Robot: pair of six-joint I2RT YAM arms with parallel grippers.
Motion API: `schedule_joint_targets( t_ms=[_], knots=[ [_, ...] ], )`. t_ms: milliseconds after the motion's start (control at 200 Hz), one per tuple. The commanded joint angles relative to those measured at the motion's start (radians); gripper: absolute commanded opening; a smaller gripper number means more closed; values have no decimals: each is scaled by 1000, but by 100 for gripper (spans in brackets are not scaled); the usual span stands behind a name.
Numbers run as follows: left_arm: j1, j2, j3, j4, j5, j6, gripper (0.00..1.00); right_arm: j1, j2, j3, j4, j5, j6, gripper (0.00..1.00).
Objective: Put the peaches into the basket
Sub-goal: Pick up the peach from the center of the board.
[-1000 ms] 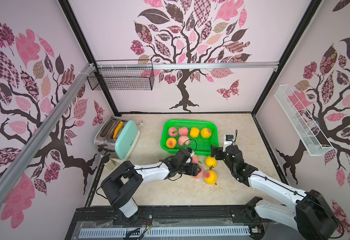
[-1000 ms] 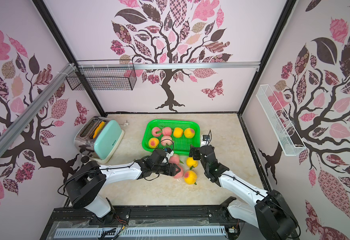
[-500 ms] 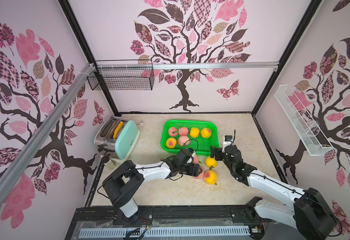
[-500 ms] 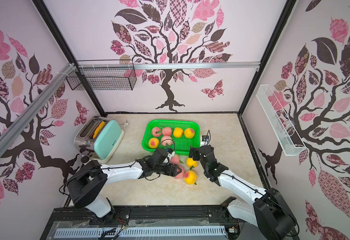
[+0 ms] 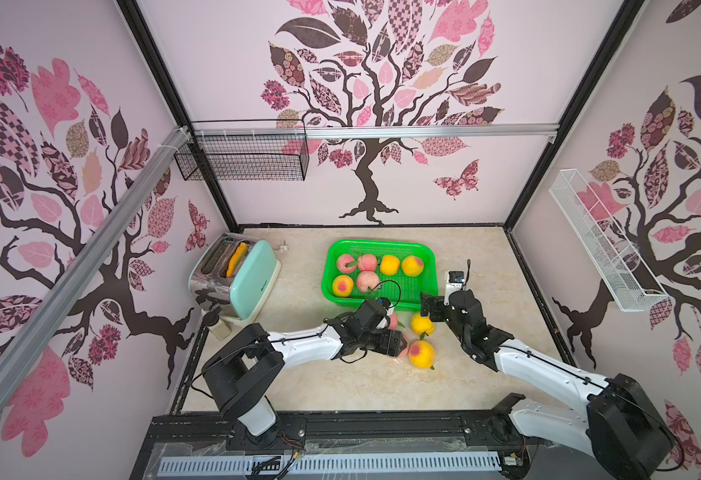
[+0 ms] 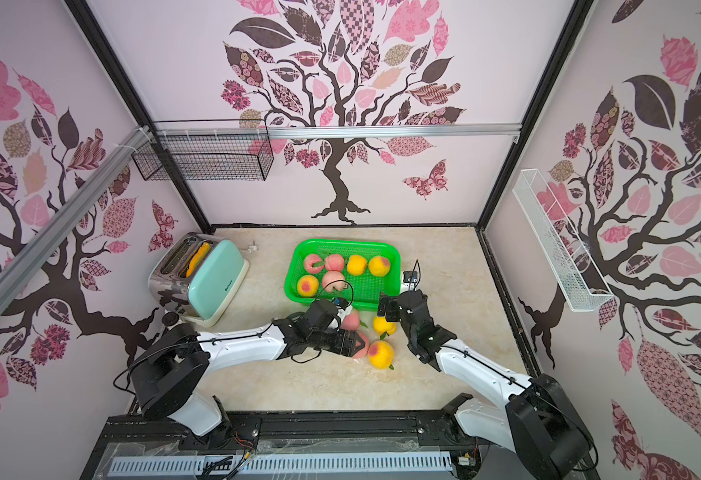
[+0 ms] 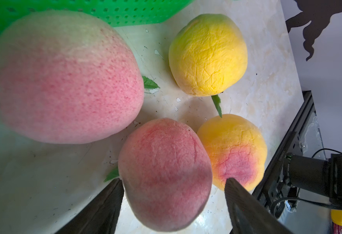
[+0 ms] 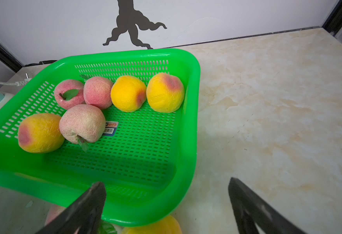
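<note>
Fingers (image 7: pixel 107 202) of the left gripper (image 7: pixel 173 180) stand apart on either side of a pink peach (image 7: pixel 164 172). One tip is right at its flank, and the other shows a sliver of gap. The jaws are parted around the fruit, not clamped, and it rests on the marble-look tabletop (image 7: pixel 44 172). This peach lies in front of the green basket (image 5: pixel 380 243), near its front wall but not beside it.

A blushed yellow-orange peach (image 7: pixel 233 150) sits tight against it on the side away from the basket's left end. A larger pink peach (image 7: pixel 64 77) lies between the gripper and the basket, just outside the front wall. A plain yellow peach (image 7: pixel 207 54) sits beside it, towards the basket's right front corner.

At that corner the right gripper (image 8: pixel 166 181) hovers over the plain yellow peach, fingers spread wide and empty.

Inside the basket are six peaches, crowded into the back and left. The front right part is bare mesh.

The step in hand looks like the left arm's grasp on a seventh peach, so the task is past halfway with four left outside. The next move calls for closing squarely on the pink peach and lifting it over the larger one and the front wall. It would then go down on the bare mesh. The outer finger has little room beside the blushed neighbour and could nudge it into a roll.
</note>
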Motion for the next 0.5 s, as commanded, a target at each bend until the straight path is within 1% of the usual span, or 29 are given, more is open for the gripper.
schedule_joint_targets(
  t_ms=[0, 45, 170, 255, 325, 445, 495],
  knots=[
    [-4, 36, 33, -48, -21, 17, 83, 5, -11, 37, -1, -2, -10, 97],
    [-4, 41, 42, -55, -24, 17, 81, 5, -9, 37, -4, 0, -10, 97],
    [-3, 65, 65, -69, -20, 22, 73, 5, -11, 39, -7, 2, -9, 97],
    [-4, 63, 69, -72, -19, 22, 61, 5, -11, 39, -5, 1, -11, 97],
    [-4, 41, 62, -65, -19, 24, 55, 5, -11, 39, -8, 6, -11, 97],
    [-4, -17, 59, -75, -35, 46, 53, 5, -17, 38, -6, 4, -11, 97],
    [-6, -62, 43, -66, -61, 54, 52, 5, -17, 37, -6, 5, -12, 97]
  ],
)
